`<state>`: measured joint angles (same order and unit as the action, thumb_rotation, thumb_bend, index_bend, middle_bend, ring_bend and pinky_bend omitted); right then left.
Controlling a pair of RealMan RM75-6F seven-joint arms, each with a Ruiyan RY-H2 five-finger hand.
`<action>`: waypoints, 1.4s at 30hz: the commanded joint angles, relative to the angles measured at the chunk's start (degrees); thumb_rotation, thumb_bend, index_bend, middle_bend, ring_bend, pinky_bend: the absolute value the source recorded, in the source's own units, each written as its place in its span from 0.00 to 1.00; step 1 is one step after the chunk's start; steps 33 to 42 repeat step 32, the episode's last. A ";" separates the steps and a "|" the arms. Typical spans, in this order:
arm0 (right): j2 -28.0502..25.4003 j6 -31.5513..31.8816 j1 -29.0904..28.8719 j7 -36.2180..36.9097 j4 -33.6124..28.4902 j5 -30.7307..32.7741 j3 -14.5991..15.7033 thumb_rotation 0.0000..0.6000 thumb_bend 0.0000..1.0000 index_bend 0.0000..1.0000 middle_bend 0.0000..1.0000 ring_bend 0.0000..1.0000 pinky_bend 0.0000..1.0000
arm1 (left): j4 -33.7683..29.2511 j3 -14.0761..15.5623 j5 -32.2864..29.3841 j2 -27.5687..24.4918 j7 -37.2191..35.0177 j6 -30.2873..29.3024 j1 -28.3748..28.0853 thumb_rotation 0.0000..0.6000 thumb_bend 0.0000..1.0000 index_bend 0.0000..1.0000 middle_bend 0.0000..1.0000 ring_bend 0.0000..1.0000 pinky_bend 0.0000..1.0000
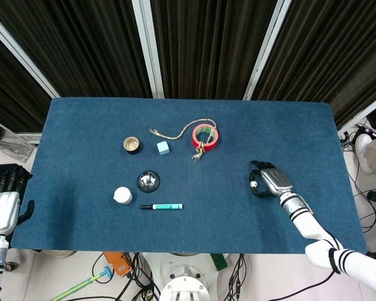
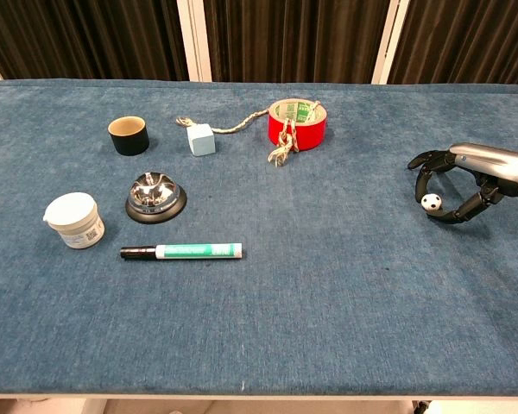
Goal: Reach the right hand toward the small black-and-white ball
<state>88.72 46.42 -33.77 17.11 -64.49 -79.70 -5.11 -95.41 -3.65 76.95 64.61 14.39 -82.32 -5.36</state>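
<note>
The small black-and-white ball (image 1: 254,184) (image 2: 430,202) lies on the blue table (image 1: 301,132) at the right. My right hand (image 1: 269,182) (image 2: 466,177) rests right beside it, its dark fingers (image 2: 420,162) arched over the ball's far side and the thumb on the near side. The ball sits in the gap between them, and their tips touch it. My left hand (image 1: 1,204) hangs off the table's left front corner, holding nothing, with its fingers apart; the chest view does not show it.
A red tape roll (image 2: 297,121) with a rope through it lies at mid back. Left of it stand a light blue cube (image 2: 201,139) and a black cup (image 2: 128,135). A metal bell (image 2: 155,197), a white jar (image 2: 73,220) and a green marker (image 2: 183,251) occupy the left front.
</note>
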 commanded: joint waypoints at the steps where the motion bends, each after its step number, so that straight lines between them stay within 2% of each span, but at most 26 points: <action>1: -0.13 0.23 -0.05 0.45 -0.13 -0.01 -0.04 1.00 0.51 0.56 0.15 0.16 0.14 | -0.04 -0.02 -0.09 0.00 0.00 0.02 -0.01 1.00 0.40 0.17 0.00 0.01 0.11; 5: -0.47 1.00 -0.06 1.19 -0.35 -0.13 -0.28 1.00 0.56 0.61 0.15 0.16 0.14 | -0.09 -0.08 -0.18 0.01 -0.13 -0.06 0.02 1.00 0.40 0.17 0.00 0.01 0.11; 10: -1.83 2.27 -0.30 1.21 -1.70 -0.17 -1.05 1.00 0.60 0.62 0.15 0.16 0.14 | -0.12 -0.11 -0.29 0.00 -0.20 -0.02 0.01 1.00 0.40 0.17 0.00 0.01 0.11; 16: -5.35 5.71 -1.31 0.89 -6.74 -0.89 -3.82 1.00 0.60 0.63 0.15 0.16 0.14 | -0.18 -0.02 -0.17 -0.01 -0.01 -0.16 0.06 1.00 0.40 0.17 0.00 0.01 0.11; 21: -9.86 7.81 -2.52 -2.07 -13.68 -0.49 -6.78 1.00 0.60 0.64 0.15 0.17 0.15 | -0.25 0.05 0.11 0.03 0.27 -0.42 0.09 1.00 0.40 0.17 0.00 0.01 0.11; 27: -14.25 7.22 -4.43 -2.70 -20.51 1.64 -10.18 1.00 0.60 0.65 0.15 0.17 0.16 | -0.35 0.04 0.07 0.05 0.39 -0.62 0.19 1.00 0.40 0.17 0.00 0.01 0.11; 32: -16.05 5.04 -6.68 -1.35 -22.89 3.64 -12.48 1.00 0.60 0.67 0.15 0.18 0.16 | -0.37 0.05 0.16 0.04 0.55 -0.78 0.23 1.00 0.40 0.17 0.00 0.01 0.11; 42: -16.05 5.04 -6.68 -1.35 -22.89 3.64 -12.48 1.00 0.60 0.67 0.15 0.18 0.16 | -0.37 0.05 0.16 0.04 0.55 -0.78 0.23 1.00 0.40 0.17 0.00 0.01 0.11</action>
